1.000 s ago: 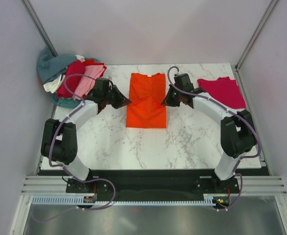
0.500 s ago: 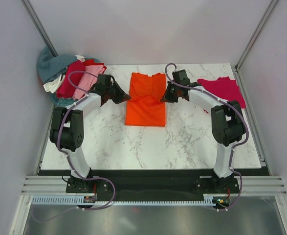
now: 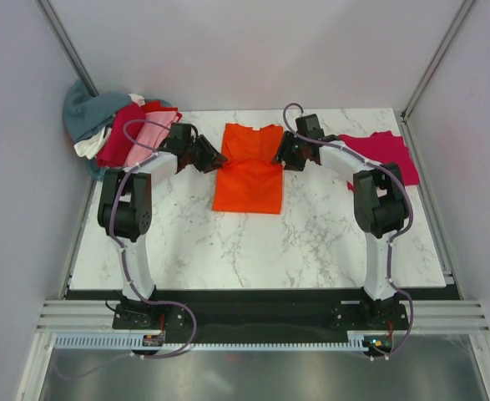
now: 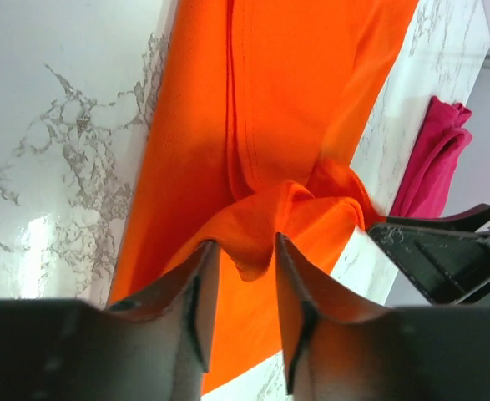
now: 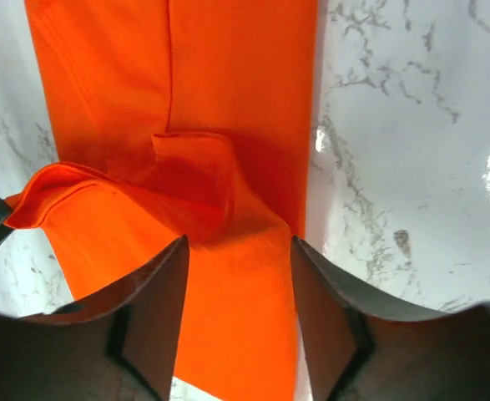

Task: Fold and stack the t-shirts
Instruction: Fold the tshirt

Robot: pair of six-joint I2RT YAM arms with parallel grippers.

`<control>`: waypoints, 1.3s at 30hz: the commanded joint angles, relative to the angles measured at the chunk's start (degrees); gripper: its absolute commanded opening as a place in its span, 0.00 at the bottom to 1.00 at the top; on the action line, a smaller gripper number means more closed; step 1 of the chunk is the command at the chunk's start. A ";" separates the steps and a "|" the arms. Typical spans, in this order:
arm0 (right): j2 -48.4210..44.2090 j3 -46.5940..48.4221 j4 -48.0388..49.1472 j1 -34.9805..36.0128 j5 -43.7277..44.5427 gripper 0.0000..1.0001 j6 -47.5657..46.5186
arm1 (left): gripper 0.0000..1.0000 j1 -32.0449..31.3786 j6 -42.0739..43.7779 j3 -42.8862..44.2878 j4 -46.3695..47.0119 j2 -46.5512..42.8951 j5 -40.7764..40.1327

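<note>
Found the orange t-shirt (image 3: 246,180) at the far middle of the surface (image 3: 253,251), narrowed to a long strip, collar end away from the arm bases. Noted a raised lip of cloth across its mid-length, puckered rather than flat in both wrist views. Found the left pincer (image 3: 218,159) at the strip's left edge and the right pincer (image 3: 280,157) at its right edge, both level with that lip. Recorded both as released: parted jaws, wider on the right, with cloth beneath and beyond the tips and nothing clamped.

Judged the step in hand to be the cross-fold of this shirt, laid but not tidy. To finish it well: lift both pincers straight up clear of the cloth before drawing back, so as not to drag the lip open. Then smooth the pucker flat, keeping both side edges in line.

Noted the crimson-pink t-shirt (image 3: 382,154) lying flat at the far right, well apart, as the likely stacking place. Noted a heap of unfolded shirts (image 3: 128,134) at the far left corner.
</note>
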 commanded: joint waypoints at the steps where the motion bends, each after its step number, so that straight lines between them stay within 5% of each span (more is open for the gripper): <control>1: -0.27 2.57 1.61 -0.40 2.17 0.61 -1.28 | 0.43 0.41 -0.78 1.85 1.93 0.10 4.03; 3: -2.71 0.65 2.32 -0.48 2.87 0.64 -2.69 | 0.60 0.41 -0.25 0.71 1.84 -2.35 3.86; 5: -5.36 -2.34 5.28 -0.48 2.09 0.63 -3.83 | 0.66 0.50 1.76 -0.97 0.88 -4.55 2.81; 20: -21.45 -29.68 12.25 1.71 -8.55 0.50 -5.42 | 0.64 -1.61 8.45 -24.60 1.31 -22.57 -1.24; 39: -17.94 -37.16 15.94 4.26 -9.08 0.37 -4.01 | 0.54 -1.78 11.35 -34.55 5.36 -23.99 -2.47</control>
